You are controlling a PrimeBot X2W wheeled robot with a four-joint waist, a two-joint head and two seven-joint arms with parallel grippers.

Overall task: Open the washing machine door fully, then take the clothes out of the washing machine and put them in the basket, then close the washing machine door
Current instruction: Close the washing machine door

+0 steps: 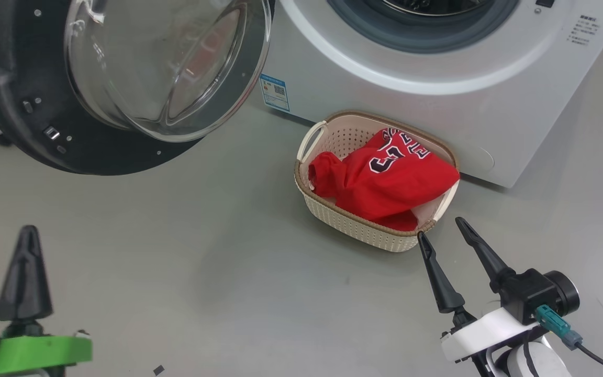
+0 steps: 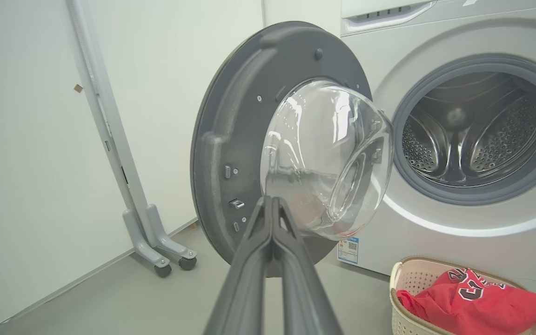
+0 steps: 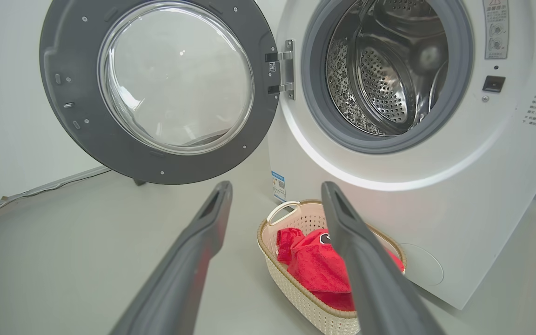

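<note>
Washing machine [image 1: 416,99]: big white front-loader dead ahead, mouth wide open.
Washing machine door [image 2: 231,153]: swung out to my left on its hinge [image 3: 286,70], inner face and glass bowl [image 2: 324,158] turned toward me. Shutting it looks like my step now. I'd go round the free edge, press on the dark rim rather than the glass, and follow the arc about the hinge.
Drum [image 3: 384,79]: bare steel as far as I can see, no red inside.
Basket [image 1: 354,230]: on the floor [image 1: 202,262], tight against the machine's front below the opening. I judge the door swings above it, but I mind that rim.
Clothes [image 1: 385,178]: red jersey heaped in the basket, lapping over one edge.
Right gripper [image 1: 439,227]: fingers spread wide, empty, just beside the basket's near corner; best kept low, out of the door's path.
Left gripper [image 2: 271,201]: fingers pressed together on nothing, aimed at the door's lower inner face, apart from it. A good blunt pusher.
Latch [image 2: 236,203]: small catch on the door's rim; I'd push until it seats.
</note>
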